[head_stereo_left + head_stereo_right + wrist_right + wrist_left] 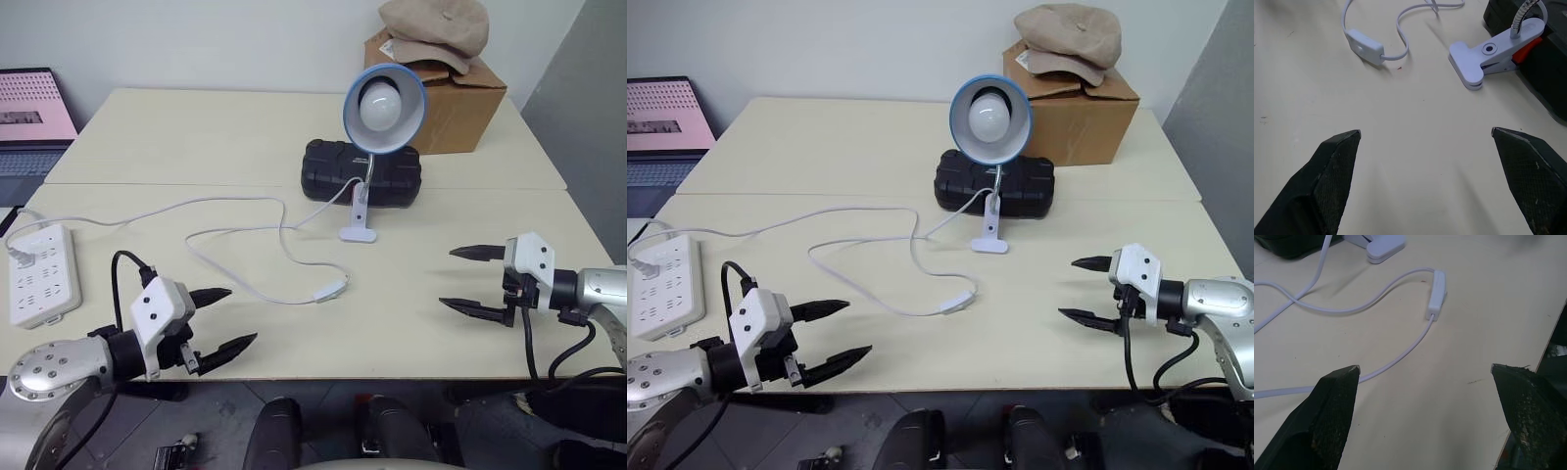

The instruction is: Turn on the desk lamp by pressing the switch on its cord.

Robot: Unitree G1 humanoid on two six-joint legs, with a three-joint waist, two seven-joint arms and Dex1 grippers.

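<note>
Where black case is behind it | desk lamp clip in plain view

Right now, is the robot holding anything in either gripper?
No. The left gripper and right gripper are both open and empty; the switch lies untouched on the table.

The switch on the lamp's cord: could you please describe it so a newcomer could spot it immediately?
On the cream table, find the desk lamp and follow its thin white cord forward. The switch is the slim white oblong thickening that cord, far smaller than the power strip.
</note>
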